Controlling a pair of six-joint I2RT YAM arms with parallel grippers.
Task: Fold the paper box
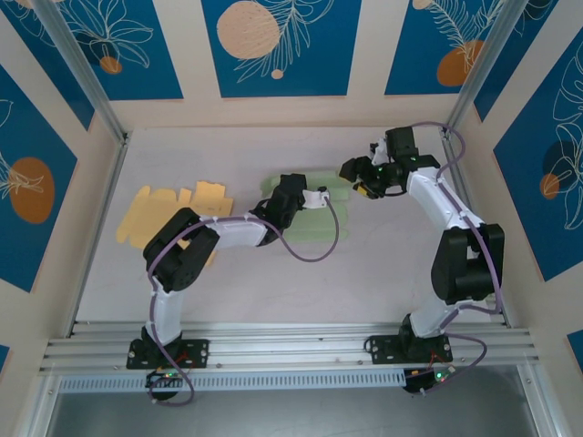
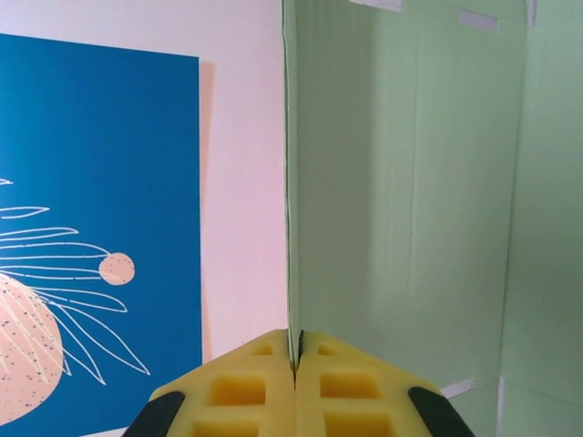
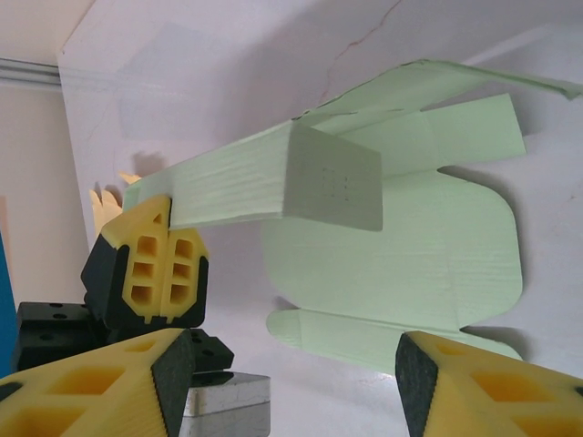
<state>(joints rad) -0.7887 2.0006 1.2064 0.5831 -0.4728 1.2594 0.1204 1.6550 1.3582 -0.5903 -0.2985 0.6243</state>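
The pale green paper box blank (image 1: pixel 305 223) lies mid-table, partly unfolded. One side panel (image 3: pixel 246 182) is lifted upright, and my left gripper (image 1: pixel 321 196) is shut on its edge. In the left wrist view the yellow pads (image 2: pixel 264 387) pinch the thin green edge at the gripper tip (image 2: pixel 297 357), with the green panel (image 2: pixel 410 200) rising to the right. My right gripper (image 1: pixel 353 173) hovers just right of the box. It is open (image 3: pixel 291 382) with nothing between its fingers (image 3: pixel 483 387). The box's rounded flaps (image 3: pixel 401 264) lie flat in front of it, and the left gripper (image 3: pixel 155 264) shows at left.
A flat yellow paper blank (image 1: pixel 164 214) lies at the table's left, partly under the left arm. Aluminium frame posts (image 1: pixel 86 77) stand at the back corners, and patterned walls enclose the table. Bare table surface (image 1: pixel 364 282) lies in front of the green box.
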